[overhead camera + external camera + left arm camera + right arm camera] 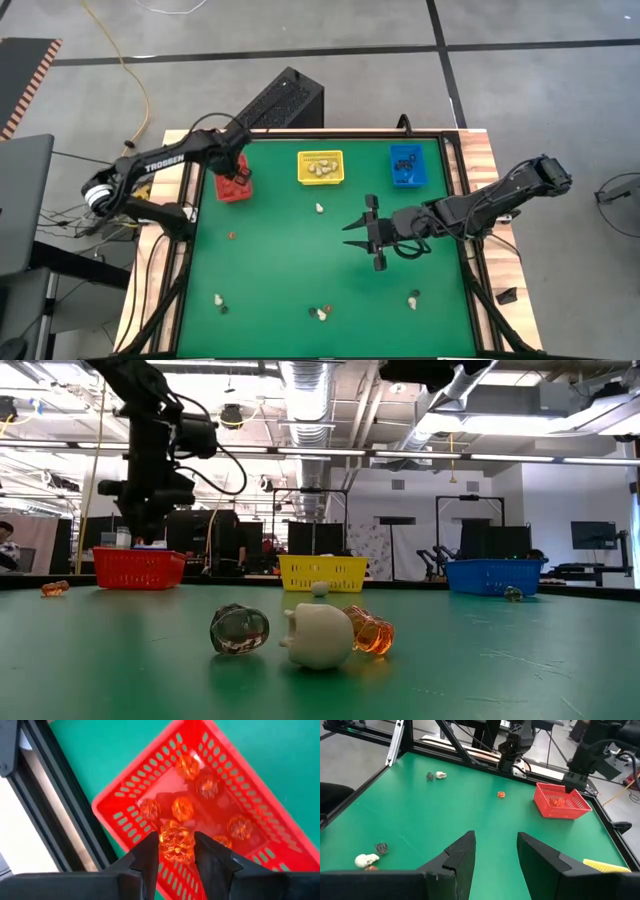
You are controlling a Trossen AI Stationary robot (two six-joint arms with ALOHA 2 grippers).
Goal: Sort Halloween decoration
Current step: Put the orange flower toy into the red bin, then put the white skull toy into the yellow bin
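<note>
Left gripper (176, 854): over the red bin (234, 186), fingers (148, 855) pinching an orange pumpkin (176, 843).
Red bin: at the mat's back-left corner; several more orange pumpkins (183, 809) lie inside it.
Right gripper (366, 236): above the mat (270, 260) centre-right, well apart from the red bin, fingers spread, holding nothing.
Yellow bin (320, 167): just right of the red bin along the back edge, cream pieces (320, 168) inside.
Blue bin (407, 165): farther right than the yellow one, dark pieces (405, 160) inside.
Loose on mat, near red bin: a small orange-brown trinket (230, 236) just in front of it.
Loose, mid mat: a cream trinket (319, 208) in front of the yellow bin.
Loose, front edge, far from red bin: a cream and dark pair (219, 301) at left; a cluster of a cream skull (318, 635), an orange piece (371, 631) and a dark clear piece (239, 630) in the middle, touching one another; a cream trinket (414, 297) at right.
</note>
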